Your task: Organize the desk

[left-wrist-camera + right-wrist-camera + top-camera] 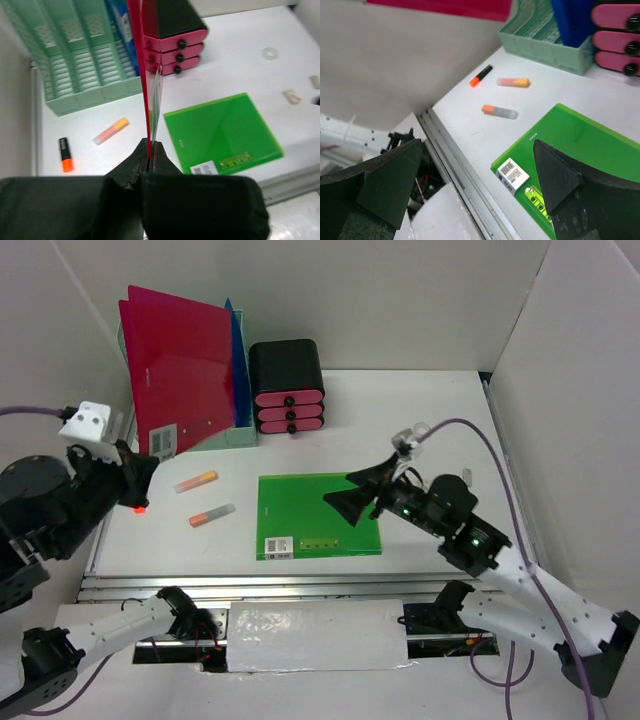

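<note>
Red folder [178,365] stands up tall at the mint-green rack [228,436] in the top view. The left claw [138,482] is at its low corner, just in front of the rack. The right claw [352,492] hangs over a green folder [300,525] that lies flat, well in front of the rack. Small orange markers [212,515] lie between the rack and the green folder. The desk [430,410] is white and flat. It is under the rack and spreads out in front of it and to its right. White walls [400,300] stand behind the rack, and a silver rail [250,585] runs far in front of it.

From the left wrist, the claw is clenched tight on the thin edge of the red folder. The rack's slots are ahead, with a blue folder [120,27] in one. I think the job now is to carry the red folder away from the rack and hand it to the right claw. To do it well, hold the folder straight, line its edge up with the right claw, go slowly, and let go only when that claw has it. Do not bump the black box [172,20] beside the rack.

From the right wrist, the claw's fingers are spread wide and hold nothing. The green folder is under them.
</note>
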Robot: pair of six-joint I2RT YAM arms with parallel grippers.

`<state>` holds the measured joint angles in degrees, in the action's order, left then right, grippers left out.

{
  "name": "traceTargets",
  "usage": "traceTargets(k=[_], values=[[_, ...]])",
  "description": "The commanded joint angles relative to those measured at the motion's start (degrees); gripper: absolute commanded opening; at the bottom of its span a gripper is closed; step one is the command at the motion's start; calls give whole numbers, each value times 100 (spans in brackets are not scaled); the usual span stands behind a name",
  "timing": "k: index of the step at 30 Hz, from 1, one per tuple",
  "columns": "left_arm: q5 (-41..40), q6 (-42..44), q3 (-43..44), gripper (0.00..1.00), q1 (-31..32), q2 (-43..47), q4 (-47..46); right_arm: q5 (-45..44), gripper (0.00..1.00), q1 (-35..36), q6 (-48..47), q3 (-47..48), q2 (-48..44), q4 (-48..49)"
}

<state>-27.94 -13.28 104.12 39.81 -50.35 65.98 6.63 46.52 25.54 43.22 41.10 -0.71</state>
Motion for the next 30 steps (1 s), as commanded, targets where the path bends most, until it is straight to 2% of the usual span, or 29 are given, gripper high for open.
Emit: traceTargets(k=[1, 5, 9, 10, 12, 16, 20, 24, 30], values=[[956, -184, 4, 0, 0, 288, -436, 1146, 100, 15, -629, 344, 678, 1175], [2289, -96, -277, 0, -9, 525, -629, 1323, 100, -29, -620, 932, 1732, 1748], [3030, -8, -392, 0, 0, 579, -718, 1297, 100, -221, -506, 1223, 2041, 2153], [3432, 53, -427, 0, 0, 579, -779, 1288, 100, -318, -358, 1285, 2077, 2171], [3751, 80, -550, 0, 0, 579, -971, 1498, 100, -782, -112, 1382, 2147, 2416], [4655, 141, -770, 0, -9, 622, -1393, 2498, 100, -1680, 757, 1268, 2279, 3093], [4982, 141, -1076, 0, 0, 710, -1771, 3227, 100, -2357, 961, 917, 2148, 3472], [5211, 106, -1271, 0, 0, 763, -2202, 3906, 100, -2587, 901, 819, 2112, 3569], [5334, 97, -1210, 0, -8, 614, -2344, 3933, 100, -2779, 654, 547, 1735, 3165]])
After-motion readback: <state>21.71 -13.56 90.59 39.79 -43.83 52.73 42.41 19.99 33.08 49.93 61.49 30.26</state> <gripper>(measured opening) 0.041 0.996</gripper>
